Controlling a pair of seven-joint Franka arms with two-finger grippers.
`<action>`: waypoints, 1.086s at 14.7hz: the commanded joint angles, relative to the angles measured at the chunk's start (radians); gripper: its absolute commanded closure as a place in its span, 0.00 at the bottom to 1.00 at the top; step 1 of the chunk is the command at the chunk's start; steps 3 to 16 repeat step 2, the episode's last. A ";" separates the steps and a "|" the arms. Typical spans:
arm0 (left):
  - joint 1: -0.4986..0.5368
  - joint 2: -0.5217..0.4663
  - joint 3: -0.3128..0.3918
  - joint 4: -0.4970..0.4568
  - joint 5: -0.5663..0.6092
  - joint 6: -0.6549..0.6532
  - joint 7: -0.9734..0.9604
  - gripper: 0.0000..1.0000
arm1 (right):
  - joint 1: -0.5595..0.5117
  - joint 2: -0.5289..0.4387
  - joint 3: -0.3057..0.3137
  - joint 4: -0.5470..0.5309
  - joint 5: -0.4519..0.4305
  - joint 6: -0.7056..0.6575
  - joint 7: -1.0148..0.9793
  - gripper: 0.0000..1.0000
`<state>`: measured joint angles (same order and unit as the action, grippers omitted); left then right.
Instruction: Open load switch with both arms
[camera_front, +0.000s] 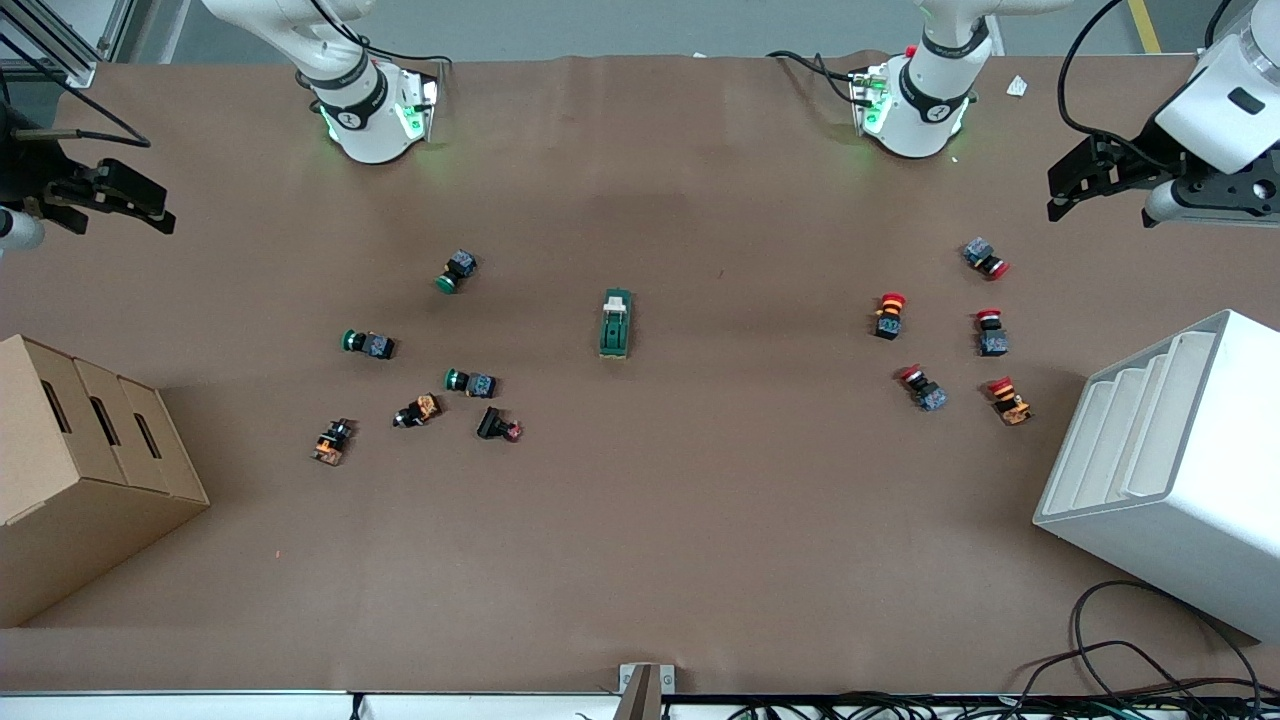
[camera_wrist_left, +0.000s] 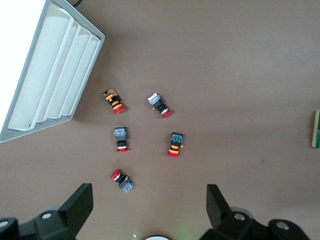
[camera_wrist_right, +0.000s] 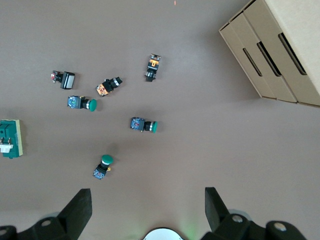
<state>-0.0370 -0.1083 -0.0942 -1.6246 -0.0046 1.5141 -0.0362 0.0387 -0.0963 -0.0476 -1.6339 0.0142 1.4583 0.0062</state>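
The load switch (camera_front: 616, 325), a dark-green block with a white handle piece at the end toward the robot bases, lies alone at the middle of the table. It also shows at the edge of the right wrist view (camera_wrist_right: 10, 139), and as a sliver in the left wrist view (camera_wrist_left: 316, 129). My left gripper (camera_front: 1058, 198) hangs open in the air at the left arm's end of the table, over bare mat beside the red push-buttons (camera_wrist_left: 150, 205). My right gripper (camera_front: 160, 208) hangs open at the right arm's end (camera_wrist_right: 148, 205). Neither holds anything.
Several green, orange and black push-buttons (camera_front: 470, 382) lie scattered toward the right arm's end, and several red-capped ones (camera_front: 990, 333) toward the left arm's end. A cardboard box (camera_front: 80, 470) and a white stepped rack (camera_front: 1170, 470) stand at the table's two ends. Cables (camera_front: 1130, 660) trail near the front edge.
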 joint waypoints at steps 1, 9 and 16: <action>0.009 0.015 0.001 0.037 0.017 0.003 0.012 0.00 | 0.000 -0.036 -0.009 -0.040 0.035 0.022 -0.011 0.00; 0.008 0.022 -0.001 0.041 0.017 0.003 0.003 0.00 | 0.001 -0.036 -0.009 -0.040 0.035 0.027 -0.012 0.00; 0.008 0.022 -0.001 0.041 0.017 0.003 0.003 0.00 | 0.001 -0.036 -0.009 -0.040 0.035 0.027 -0.012 0.00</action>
